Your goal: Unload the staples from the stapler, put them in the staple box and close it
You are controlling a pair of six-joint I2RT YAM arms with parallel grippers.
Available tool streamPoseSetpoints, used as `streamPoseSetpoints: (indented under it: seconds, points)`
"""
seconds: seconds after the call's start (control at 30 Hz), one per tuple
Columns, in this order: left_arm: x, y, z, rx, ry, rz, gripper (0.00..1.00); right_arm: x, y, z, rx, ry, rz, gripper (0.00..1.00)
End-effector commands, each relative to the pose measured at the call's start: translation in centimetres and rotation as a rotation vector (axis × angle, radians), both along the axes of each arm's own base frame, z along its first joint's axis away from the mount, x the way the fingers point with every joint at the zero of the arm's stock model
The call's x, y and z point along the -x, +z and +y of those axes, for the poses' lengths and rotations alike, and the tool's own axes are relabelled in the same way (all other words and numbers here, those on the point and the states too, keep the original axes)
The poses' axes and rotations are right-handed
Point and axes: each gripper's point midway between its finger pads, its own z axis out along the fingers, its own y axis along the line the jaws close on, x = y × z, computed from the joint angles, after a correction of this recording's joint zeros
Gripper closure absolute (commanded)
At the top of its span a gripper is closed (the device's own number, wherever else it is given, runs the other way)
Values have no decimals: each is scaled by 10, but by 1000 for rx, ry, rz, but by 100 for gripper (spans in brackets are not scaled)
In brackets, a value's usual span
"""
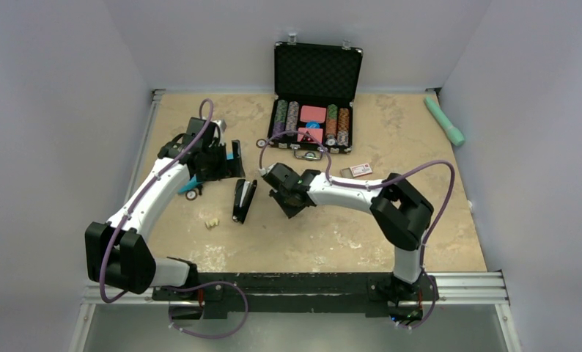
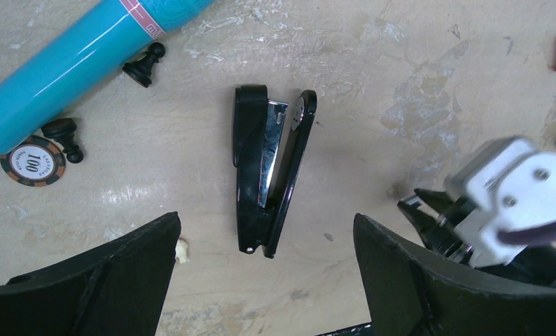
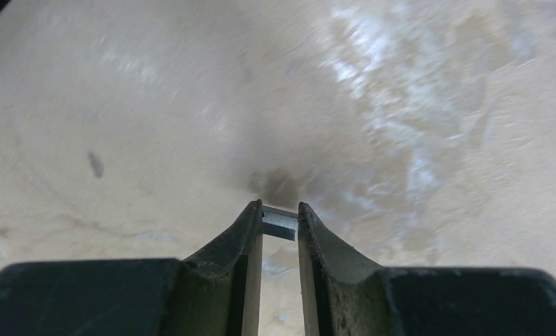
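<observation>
Between the clenched fingertips of my right gripper [image 3: 280, 212] sit the staples [image 3: 278, 225], a short grey strip pinched crosswise over the tan table [image 3: 121, 126]. The stapler [image 2: 265, 175] lies on the table just beside that gripper, its two black arms splayed in a narrow V and the silvery channel showing between them. My left gripper [image 2: 265, 222] hovers over the stapler with its fingers spread wide, touching nothing. Seen from overhead, the stapler rests between my two grippers. A teal tube [image 2: 86, 56], a poker chip [image 2: 32, 159] and a black pawn [image 2: 143, 66] lie near the stapler, and a cream lump [image 1: 212, 222] sits close by.
</observation>
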Motion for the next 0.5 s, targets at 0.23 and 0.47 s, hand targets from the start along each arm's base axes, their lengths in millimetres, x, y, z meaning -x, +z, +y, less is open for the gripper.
streamPoseSetpoints:
  seconds: [0.23, 0.47]
  points:
    - [-3, 20, -2, 22, -22, -80, 0, -69, 34, 5, -108, -117, -93, 100]
    - [-1, 21, 3, -7, -13, -68, 0, -114, 60, -30, -184, -295, -101, 100]
